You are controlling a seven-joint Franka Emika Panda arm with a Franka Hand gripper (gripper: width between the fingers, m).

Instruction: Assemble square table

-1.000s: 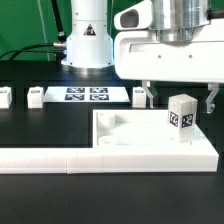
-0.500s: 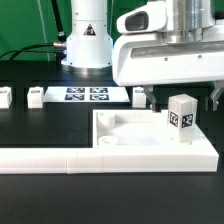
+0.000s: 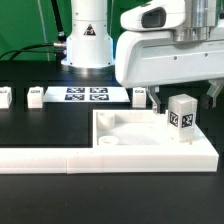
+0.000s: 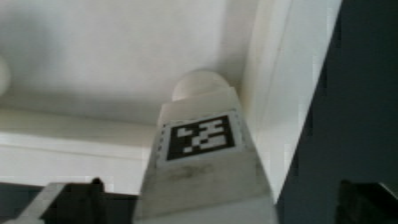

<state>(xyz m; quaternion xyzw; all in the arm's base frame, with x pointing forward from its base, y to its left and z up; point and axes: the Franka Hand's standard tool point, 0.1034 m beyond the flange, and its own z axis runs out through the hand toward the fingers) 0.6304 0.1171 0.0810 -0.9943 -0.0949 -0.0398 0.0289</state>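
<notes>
farthest from the gripper (image 3: 181,98), at the exterior view's left, an outer loose leg (image 3: 4,96) and a second loose leg (image 3: 36,95) lie on the black table (image 3: 40,125). between them and the gripper the marker board (image 3: 85,95) lies flat, and a third loose leg (image 3: 138,96) sits just beside the gripper. lower than the gripper and nearer the camera, the l-shaped rail (image 3: 40,157) runs along the table, with the tabletop (image 3: 140,130) set against it as far as i can tell. the tabletop is the only container here — a shallow tray with a raised rim. it holds one standing leg (image 3: 182,120), upright in the corner directly under the gripper, its tag facing the camera. round sockets show in the corners away from the gripper, and nothing stands in them. the gripper is spread wide and pinches nothing. its fingers (image 4: 75,203) hang either side of the standing leg's top with clear gaps, and the wrist view looks down the leg between them. the step in hand looks like fitting the first of four legs, though i cannot tell whether it is fully seated. if it is not, the next move calls for staying at this height, centred so neither finger knocks the leg, then closing on its flat faces and turning it home — if it is, the gripper should rise clear and go for the third loose leg, the nearest one.
</notes>
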